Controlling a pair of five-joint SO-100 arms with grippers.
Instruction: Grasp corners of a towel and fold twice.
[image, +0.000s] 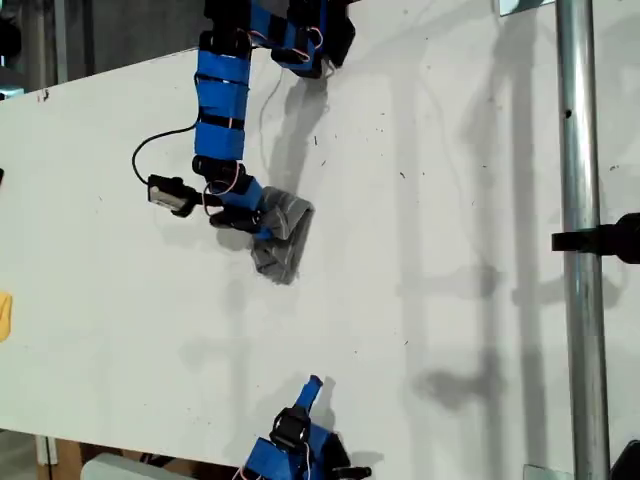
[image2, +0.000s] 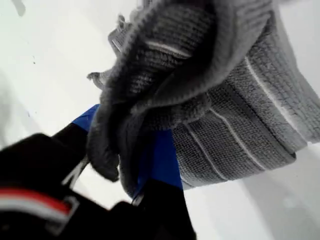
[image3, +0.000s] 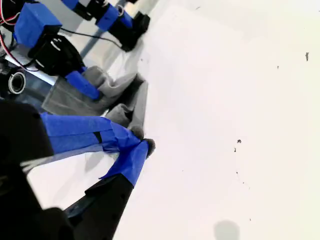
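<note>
Towel (image: 283, 238) is bunched into a crumpled grey lump on the white table (image: 430, 250), upper-middle of the exterior view, a bit toward that view's left. Not flat; folds stacked, white stripes visible on the lower layers in the first wrist view. Corners can't be picked out in the bundle.

Our first gripper (image: 262, 222) is clamped on the towel (image2: 210, 85): cloth drapes over and between its blue-taped fingers (image2: 160, 160).

Our second gripper (image: 312, 388) sits at the bottom edge of the exterior view, well apart from the towel (image3: 120, 95), holding nothing. Its blue-taped fingertips (image3: 135, 150) meet at the tips, so clenched on air.

Metal pole (image: 582, 240) stands at the exterior view's right.
</note>
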